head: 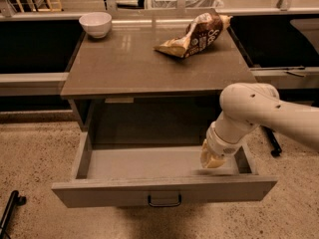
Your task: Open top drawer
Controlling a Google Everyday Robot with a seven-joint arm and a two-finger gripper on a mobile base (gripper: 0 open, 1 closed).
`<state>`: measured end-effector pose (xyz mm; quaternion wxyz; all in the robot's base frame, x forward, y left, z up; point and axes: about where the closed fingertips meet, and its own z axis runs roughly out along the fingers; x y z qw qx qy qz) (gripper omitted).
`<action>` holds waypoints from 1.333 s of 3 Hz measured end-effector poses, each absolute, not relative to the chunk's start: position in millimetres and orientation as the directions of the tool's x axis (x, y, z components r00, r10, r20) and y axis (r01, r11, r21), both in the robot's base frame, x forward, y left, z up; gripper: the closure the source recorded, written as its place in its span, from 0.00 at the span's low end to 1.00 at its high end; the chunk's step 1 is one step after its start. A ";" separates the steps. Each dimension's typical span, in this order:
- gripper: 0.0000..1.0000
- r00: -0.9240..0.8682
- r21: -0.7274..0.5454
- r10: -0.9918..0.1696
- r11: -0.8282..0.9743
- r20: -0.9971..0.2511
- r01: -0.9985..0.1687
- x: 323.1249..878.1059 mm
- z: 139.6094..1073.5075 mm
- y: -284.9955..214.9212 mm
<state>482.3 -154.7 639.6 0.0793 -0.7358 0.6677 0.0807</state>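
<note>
Gripper (pixel 213 158) hovered inside the right end of the pulled-out grey-brown top drawer (pixel 124 193); its grip state was indeterminate.

Dim, warm light is falling from above, and the tabletop (pixel 124 68) is giving back pale glare streaks near the bowl (pixel 95 23). Deep shadow is filling the space under the tabletop and darkening the back of the drawer (pixel 144 164). The end effector (pixel 212 159), hanging over the drawer's right end, is catching yellowish light and casting a faint shadow on the drawer floor.
</note>
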 end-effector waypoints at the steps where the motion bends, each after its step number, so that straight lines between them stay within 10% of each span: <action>1: 0.34 0.095 -0.009 -0.970 -0.096 -0.225 -0.995 482.3 639.6 -154.7; 2: 0.11 0.095 -0.009 -0.970 -0.096 -0.225 -0.995 482.2 639.6 -154.7; 4: 0.00 0.096 -0.009 -0.970 -0.096 -0.225 -0.995 482.2 639.6 -154.7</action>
